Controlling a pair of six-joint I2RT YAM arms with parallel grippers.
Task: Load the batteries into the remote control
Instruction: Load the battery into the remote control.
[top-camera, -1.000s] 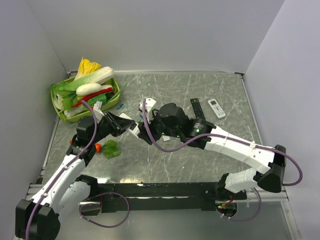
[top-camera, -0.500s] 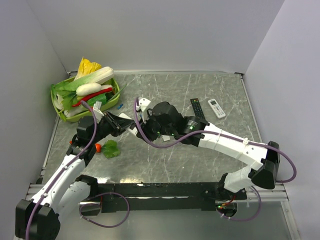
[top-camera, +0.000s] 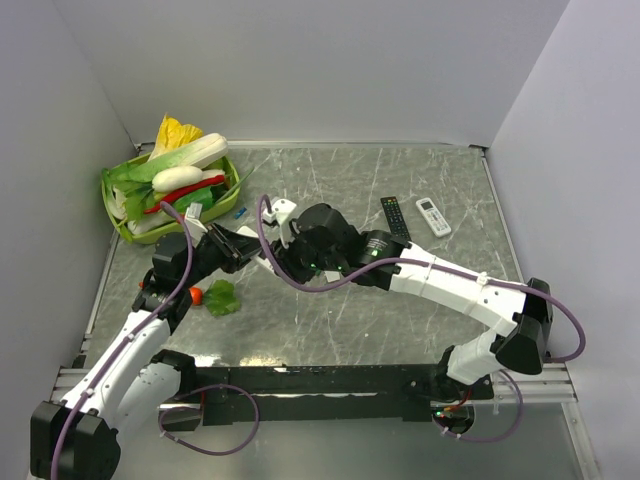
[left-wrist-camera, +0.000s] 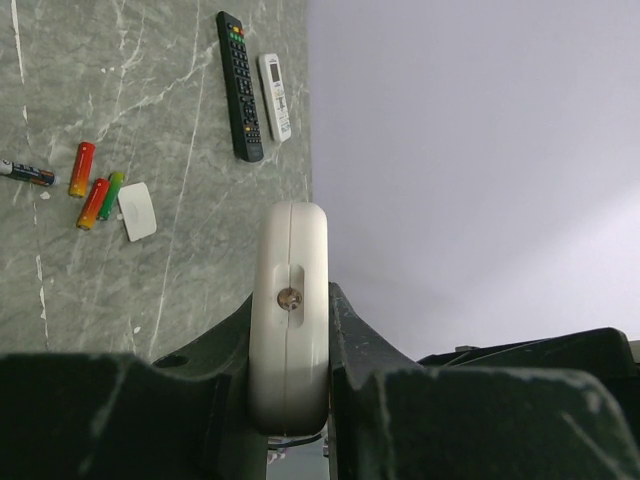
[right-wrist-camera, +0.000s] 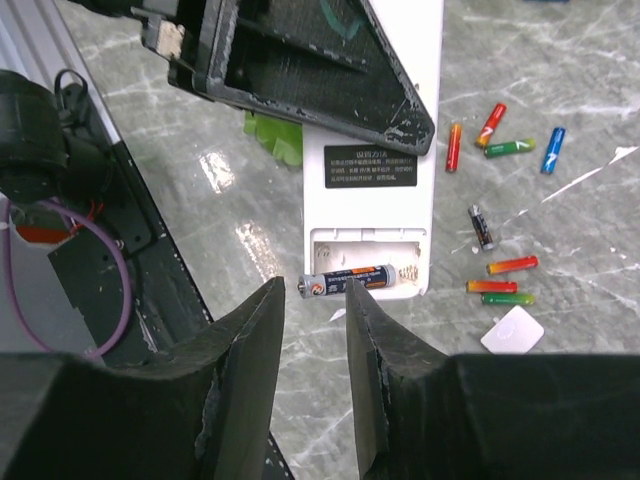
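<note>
Left gripper (left-wrist-camera: 290, 335) is clamped on the remote control (left-wrist-camera: 289, 270) by its front and back faces. It holds it above the table (left-wrist-camera: 60, 300), open back facing the right wrist camera.

Right gripper (right-wrist-camera: 312, 300) shows a narrow gap with nothing pinched, tips just below the battery bay (right-wrist-camera: 370, 250).

One dark battery (right-wrist-camera: 350, 279) lies in the bay, but its left end pokes past the bay wall, so it is likely not seated.

Risks:
- An off-axis push pops the battery out against the spring and it drops.
- A hard push pivots the remote in that grip.
- Polarity is unreadable.

Loose batteries (right-wrist-camera: 503, 283) and the cover (right-wrist-camera: 512, 329) lie on the table beside the remote.
</note>
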